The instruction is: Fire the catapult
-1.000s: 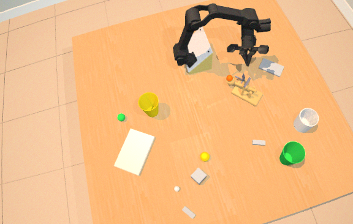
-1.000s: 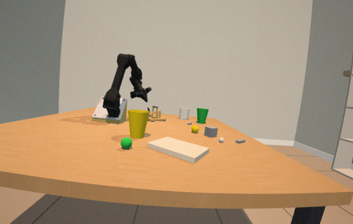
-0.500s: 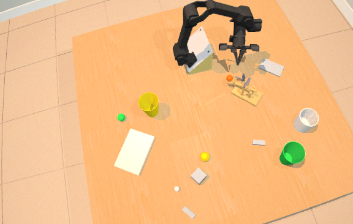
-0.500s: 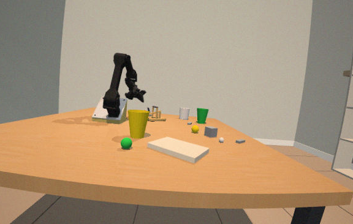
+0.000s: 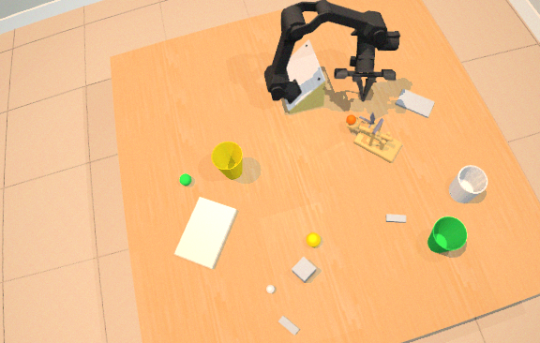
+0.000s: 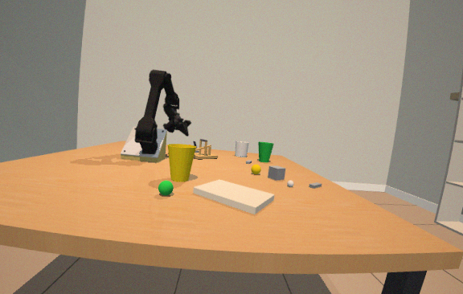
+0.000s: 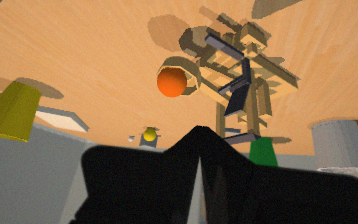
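Observation:
The wooden catapult (image 5: 382,149) (image 6: 206,157) (image 7: 275,75) stands on the table near the arm, its cup end toward the arm's base side. The orange ball (image 5: 351,119) (image 7: 172,82) sits in the catapult's cup. The white mug (image 5: 468,184) (image 6: 241,149) (image 7: 341,145) stands upright at the right in the top view, beyond the catapult's base end. My gripper (image 5: 364,99) (image 6: 187,132) (image 7: 201,131) is shut and empty. It hangs above the table, behind the catapult and higher than it, touching nothing. The ball is hidden in the exterior view.
A green cup (image 5: 447,235) (image 6: 265,152) stands near the mug. A yellow cup (image 5: 228,159) (image 6: 181,162), green ball (image 5: 186,179), pale slab (image 5: 206,232), yellow ball (image 5: 313,240), grey cube (image 5: 304,269) and small white ball (image 5: 270,289) lie farther off. A flat grey plate (image 5: 416,103) lies right of my gripper.

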Controlling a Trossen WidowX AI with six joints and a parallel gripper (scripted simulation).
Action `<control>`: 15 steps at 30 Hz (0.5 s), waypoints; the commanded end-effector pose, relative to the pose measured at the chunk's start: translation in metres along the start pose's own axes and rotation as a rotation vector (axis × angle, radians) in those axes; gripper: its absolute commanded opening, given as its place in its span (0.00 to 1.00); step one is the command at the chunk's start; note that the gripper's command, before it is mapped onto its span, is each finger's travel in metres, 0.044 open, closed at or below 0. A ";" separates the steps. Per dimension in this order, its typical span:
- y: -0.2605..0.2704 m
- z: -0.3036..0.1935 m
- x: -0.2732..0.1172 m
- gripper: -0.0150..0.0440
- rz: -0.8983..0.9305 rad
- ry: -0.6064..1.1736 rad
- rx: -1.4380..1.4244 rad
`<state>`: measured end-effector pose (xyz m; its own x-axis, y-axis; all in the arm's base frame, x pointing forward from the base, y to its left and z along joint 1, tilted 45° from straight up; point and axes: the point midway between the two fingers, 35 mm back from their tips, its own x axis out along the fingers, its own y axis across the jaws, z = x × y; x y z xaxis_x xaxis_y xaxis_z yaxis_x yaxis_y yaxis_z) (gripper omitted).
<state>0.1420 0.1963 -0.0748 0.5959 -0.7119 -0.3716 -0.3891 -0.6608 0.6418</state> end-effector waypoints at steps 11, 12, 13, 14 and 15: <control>-0.001 0.018 0.019 0.25 0.003 0.008 -0.010; -0.001 0.019 0.020 0.25 0.003 0.008 -0.010; -0.001 0.020 0.021 0.25 0.003 0.008 -0.010; -0.001 0.022 0.022 0.25 0.003 0.008 -0.010; -0.001 0.023 0.023 0.25 0.003 0.008 -0.010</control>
<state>0.1406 0.1816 -0.0947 0.5960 -0.7122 -0.3709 -0.3888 -0.6601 0.6428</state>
